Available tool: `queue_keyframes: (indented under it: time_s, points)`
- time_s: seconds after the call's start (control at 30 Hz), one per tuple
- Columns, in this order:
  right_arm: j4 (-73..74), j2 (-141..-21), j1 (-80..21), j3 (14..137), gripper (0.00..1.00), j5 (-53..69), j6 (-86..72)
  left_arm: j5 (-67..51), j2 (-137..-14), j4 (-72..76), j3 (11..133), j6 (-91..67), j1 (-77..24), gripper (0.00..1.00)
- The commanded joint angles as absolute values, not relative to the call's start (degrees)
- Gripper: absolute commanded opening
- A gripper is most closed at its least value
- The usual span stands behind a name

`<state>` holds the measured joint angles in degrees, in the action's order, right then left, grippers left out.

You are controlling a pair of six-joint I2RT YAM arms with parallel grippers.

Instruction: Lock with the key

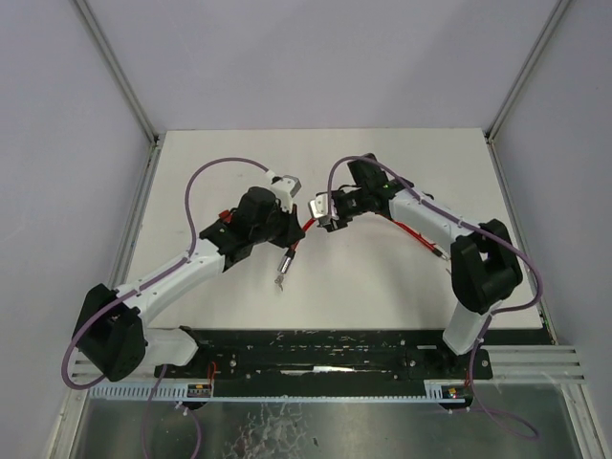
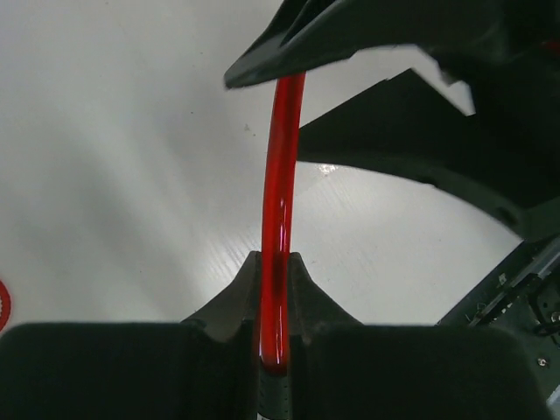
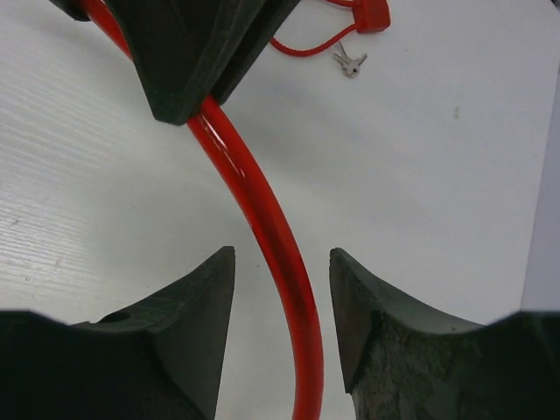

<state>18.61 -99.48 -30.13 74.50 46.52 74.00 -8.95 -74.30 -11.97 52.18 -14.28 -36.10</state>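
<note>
A glossy red lock cable [image 1: 308,226] runs between my two grippers above the table's middle. My left gripper [image 2: 275,262] is shut on the cable [image 2: 280,175], which rises straight out from between its pads. My right gripper [image 3: 282,258] is open. Its fingers [image 3: 206,289] stand on either side of the cable [image 3: 254,210] without touching it. Small silver keys [image 3: 350,62] lie on the table on a thin red cord, beside a red block [image 3: 372,13]. In the top view the keys [image 1: 279,282] lie below a silver cylindrical piece [image 1: 289,256].
More red cable [image 1: 418,235] trails on the white tabletop [image 1: 382,287] under the right arm. Grey walls close the table on three sides. A black rail [image 1: 325,349] runs along the near edge by the arm bases.
</note>
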Motion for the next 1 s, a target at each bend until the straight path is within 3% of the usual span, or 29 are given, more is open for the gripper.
queue_keyframes:
  time_s: [0.0, 0.13, 0.27, 0.33, 0.5, 0.6, 0.97]
  points:
    - [21.9, -101.4, -32.6, 79.4, 0.51, 45.2, 77.2, -12.7, -72.8, -7.4, 55.0, -15.0, -36.6, 0.0]
    - [22.2, -101.9, -33.3, 80.4, 0.35, 45.0, 76.3, -13.3, -72.4, -7.7, 55.2, -15.4, -36.6, 0.0]
    - [24.2, -100.5, -33.4, 81.4, 0.07, 44.7, 76.7, -12.1, -71.3, -8.2, 55.5, -16.0, -36.7, 0.0]
    - [25.9, -99.4, -33.3, 82.3, 0.01, 44.7, 77.6, -10.9, -70.3, -8.5, 55.7, -16.7, -36.6, 0.01]
    - [30.1, -94.9, -33.0, 83.0, 0.0, 44.4, 78.7, -8.0, -63.7, -9.0, 55.5, -17.7, -36.6, 0.37]
    - [31.6, -90.8, -31.4, 82.9, 0.0, 45.7, 77.9, -6.1, -56.8, -6.8, 53.3, -18.1, -36.6, 0.5]
    - [28.5, -78.9, -24.5, 82.0, 0.0, 48.7, 63.1, -10.5, -33.3, 9.2, 40.9, -21.9, -36.6, 0.73]
